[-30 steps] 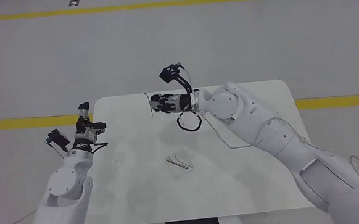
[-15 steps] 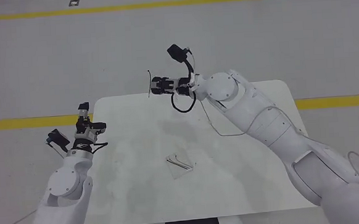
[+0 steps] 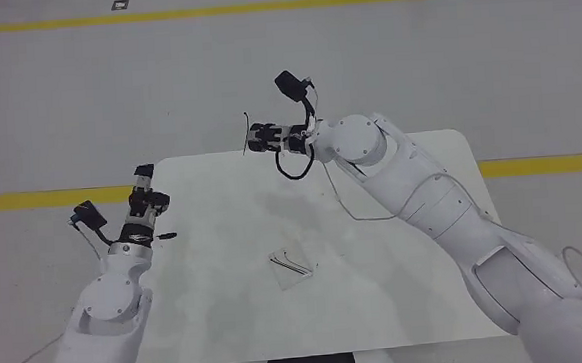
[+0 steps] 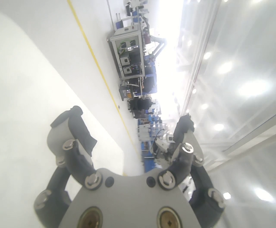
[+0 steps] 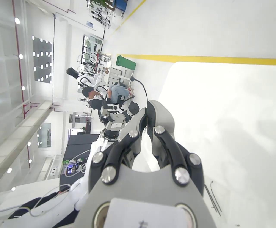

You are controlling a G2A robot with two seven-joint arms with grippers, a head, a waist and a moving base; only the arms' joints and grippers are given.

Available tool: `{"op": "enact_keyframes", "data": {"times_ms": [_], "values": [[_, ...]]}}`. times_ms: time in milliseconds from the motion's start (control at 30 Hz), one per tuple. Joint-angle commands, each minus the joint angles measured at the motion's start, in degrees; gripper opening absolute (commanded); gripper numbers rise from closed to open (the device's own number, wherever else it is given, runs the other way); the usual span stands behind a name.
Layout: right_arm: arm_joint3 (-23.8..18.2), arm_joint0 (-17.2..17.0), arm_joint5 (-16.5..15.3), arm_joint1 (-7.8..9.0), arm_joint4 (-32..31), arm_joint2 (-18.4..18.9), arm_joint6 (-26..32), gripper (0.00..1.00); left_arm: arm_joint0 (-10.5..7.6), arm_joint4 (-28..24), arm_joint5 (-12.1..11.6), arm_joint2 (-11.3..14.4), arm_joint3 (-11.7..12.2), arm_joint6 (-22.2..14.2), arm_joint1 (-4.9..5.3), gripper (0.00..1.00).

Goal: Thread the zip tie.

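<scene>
Holding a zip tie above the table's far edge

The right gripper [image 3: 254,139] is clamped on a thin black zip tie [image 3: 244,124], above the table's [image 3: 407,275] 12 o'clock edge. The left gripper [image 3: 144,195] hangs at the 9 o'clock edge with its fingers spread wide. Spare ties [image 3: 292,262] lie near the table's centre.

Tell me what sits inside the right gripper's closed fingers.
The right gripper is shut on a thin black zip tie, whose free length sticks out beyond the grip. The stretch pinched inside the grip is covered and cannot be seen.
</scene>
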Motion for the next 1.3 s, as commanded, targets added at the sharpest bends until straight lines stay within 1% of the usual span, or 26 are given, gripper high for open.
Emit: {"op": "enact_keyframes", "data": {"times_ms": [0,33,100,167,233,267,300,533,567,600,633,667,700,733,767,800,867,933,967,1000,1033,1067,1133,1167,1233,1267], "values": [[0.10,0.17,3.02,-0.25,0.93,0.25,0.76,0.00,-0.01,15.41,-2.98,0.67,0.45,2.31,0.19,1.00],[0.30,0.40,4.63,-0.42,0.97,0.41,0.55,0.00,-0.08,21.94,-4.44,0.94,0.82,3.94,0.32,1.00],[0.43,0.73,6.66,-0.72,1.32,0.34,1.40,0.00,-0.26,29.55,-6.00,1.39,1.35,6.56,0.42,1.00],[0.96,1.27,8.91,-1.12,1.20,0.03,2.01,0.00,-0.66,41.05,-8.32,1.64,1.72,9.95,0.69,1.00],[1.33,1.36,9.64,-1.50,1.94,0.26,1.40,0.00,-0.91,50.21,-9.84,1.90,2.16,13.10,0.91,1.00],[1.38,1.37,9.74,-1.55,1.83,0.27,1.11,0.00,-0.92,55.61,-9.65,1.83,3.06,15.24,1.03,1.00],[1.38,1.37,9.74,-1.55,1.83,0.27,1.11,0.00,-0.90,56.40,-9.46,1.87,3.26,15.73,1.03,1.00],[1.34,1.18,9.64,-1.55,1.84,0.29,0.96,0.00,-0.90,56.40,-9.46,1.87,3.26,15.73,1.03,1.00],[1.04,0.79,9.47,-1.58,1.92,0.45,0.71,0.00,-1.20,58.49,-9.33,1.84,3.04,15.44,1.12,1.00],[0.79,0.83,10.08,-1.68,2.29,0.58,1.53,0.00,-1.73,65.15,-9.50,2.01,2.57,15.98,1.37,1.00],[0.88,1.17,11.02,-1.79,2.30,0.59,2.10,0.00,-1.93,69.32,-9.67,2.17,2.73,17.13,1.52,1.00],[1.16,1.40,11.02,-1.94,2.65,0.74,2.10,0.00,-2.18,73.34,-9.28,2.19,3.03,18.39,1.65,1.00],[1.58,1.54,11.02,-2.13,3.49,0.77,2.74,0.00,-2.55,79.15,-8.86,2.27,3.15,19.80,1.88,1.00],[2.44,2.14,11.02,-2.40,3.85,0.56,3.39,0.00,-2.82,86.70,-8.18,2.55,3.59,21.88,2.18,1.00],[2.95,2.47,11.02,-2.64,4.41,0.56,3.16,0.00,-2.95,89.90,-7.50,2.82,4.12,23.36,2.28,1.00],[3.72,2.66,11.02,-2.91,5.44,0.40,3.58,0.00,-3.17,91.11,-7.22,3.18,4.60,24.40,2.39,1.00],[5.24,3.66,11.02,-3.59,6.86,-0.27,3.82,0.00,-4.14,91.11,-6.31,4.25,4.54,24.45,3.69,1.00],[6.87,4.45,11.02,-4.23,7.94,-1.16,3.89,0.00,-4.74,91.11,-4.88,5.83,4.38,24.32,5.37,1.00],[7.94,4.89,11.02,-4.68,8.76,-1.82,3.73,0.00,-5.28,91.11,-3.65,7.24,4.29,24.35,6.72,1.00],[8.71,5.23,11.02,-5.02,9.40,-2.36,3.71,0.00,-5.70,91.11,-2.63,8.43,4.33,24.31,7.83,1.00],[9.40,5.52,11.02,-5.37,10.01,-2.88,3.39,0.00,-6.17,91.11,-1.30,9.78,4.42,24.48,8.96,1.00],[10.28,5.82,11.02,-5.85,10.77,-3.76,3.17,0.00,-6.89,91.11,0.50,11.82,4.75,24.89,10.42,1.00],[11.49,6.39,11.02,-6.54,11.94,-4.90,2.50,0.00,-8.35,91.11,3.56,15.06,5.51,25.33,12.72,1.00],[12.31,6.63,11.02,-6.99,12.89,-5.66,2.05,0.00,-9.45,91.11,5.77,17.43,6.19,25.68,14.21,1.00],[13.35,7.10,11.02,-7.57,14.33,-6.55,1.17,0.00,-11.31,91.11,9.53,21.13,7.30,26.53,16.41,1.00],[13.48,7.18,11.02,-7.65,14.51,-6.67,0.97,0.00,-11.65,91.11,10.13,21.73,7.55,26.69,16.77,1.00]]}}
